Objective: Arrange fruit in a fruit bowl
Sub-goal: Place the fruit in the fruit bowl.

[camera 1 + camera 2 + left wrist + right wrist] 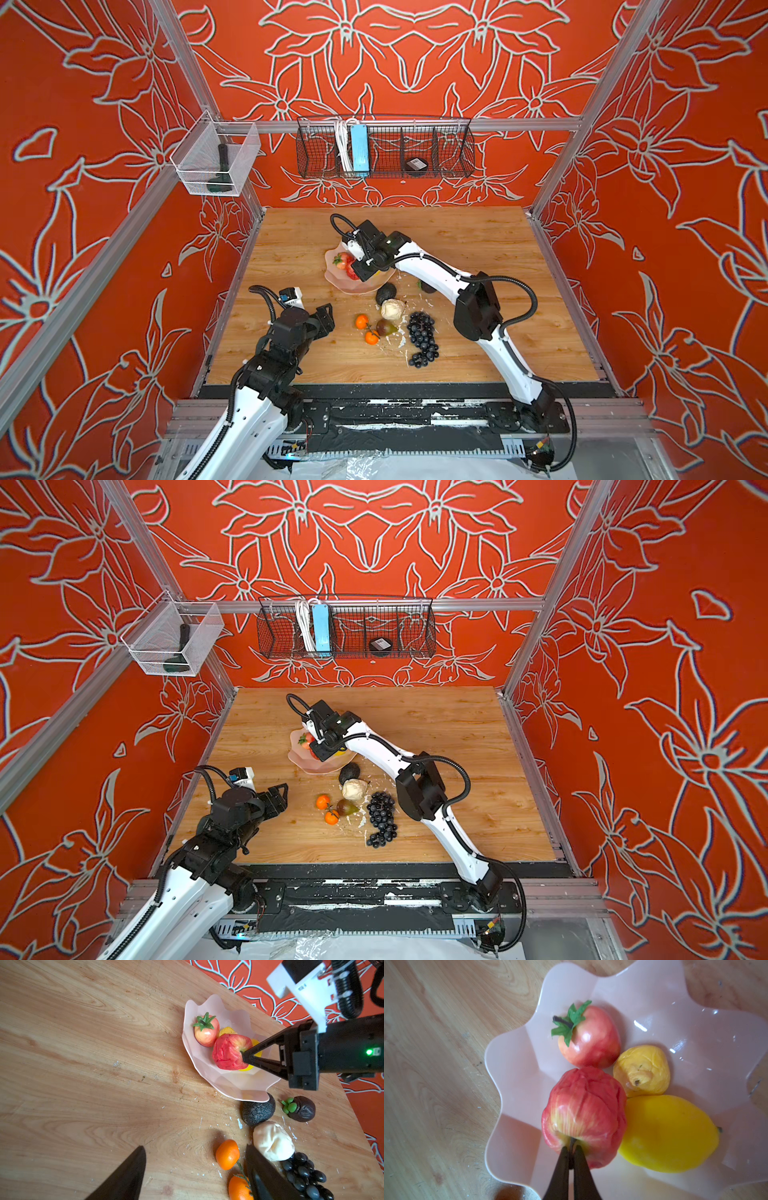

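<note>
The pale pink fruit bowl [512, 1068] with a scalloped rim stands at the table's middle left in both top views [332, 278]. Inside it lie a small red fruit with green leaves [589, 1036], a wrinkled yellow piece [641, 1071] and a lemon [668, 1134]. My right gripper [571, 1148] is over the bowl, shut on the stem of a wrinkled red apple [583, 1115]. Whether the apple rests on the bowl floor, I cannot tell. My left gripper [195, 1147] is open and empty, low over the table next to two oranges [227, 1154].
Near the bowl lie an avocado [385, 294], a cream lumpy piece [392, 309], a dark pear-like fruit [386, 327], a grape bunch [422, 337] and a dark fruit with a green sprout [302, 1108]. White crumbs dot the wood. A wire basket hangs on the back rail.
</note>
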Robot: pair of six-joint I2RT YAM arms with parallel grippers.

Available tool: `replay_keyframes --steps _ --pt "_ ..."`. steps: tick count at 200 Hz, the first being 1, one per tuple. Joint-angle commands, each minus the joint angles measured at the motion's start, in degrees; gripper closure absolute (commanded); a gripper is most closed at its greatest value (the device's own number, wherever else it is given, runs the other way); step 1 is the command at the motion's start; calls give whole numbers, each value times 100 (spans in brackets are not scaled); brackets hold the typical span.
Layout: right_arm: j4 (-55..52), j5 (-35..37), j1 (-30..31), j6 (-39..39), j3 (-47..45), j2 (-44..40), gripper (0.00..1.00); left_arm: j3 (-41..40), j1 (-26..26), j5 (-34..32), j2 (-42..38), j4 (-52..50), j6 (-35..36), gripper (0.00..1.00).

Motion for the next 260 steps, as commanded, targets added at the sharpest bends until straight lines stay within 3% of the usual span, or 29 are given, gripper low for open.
replay_keyframes --steps 1,69,180,208,260 --pt "-265 111 37 -103 199 171 91 38 -19 -57 -30 65 -41 24" --pt "-349 283 38 -134 559 427 86 46 -20 -72 -49 47 -37 24" --pt "-557 78 46 -32 580 -31 59 37 -19 -59 30 90 -31 24" --pt "-312 82 49 42 -225 -828 50 42 -18 -13 100 135 -14 24" --pt "1089 594 -116 -131 -3079 -2949 33 46 -19 115 164 195 8 23"
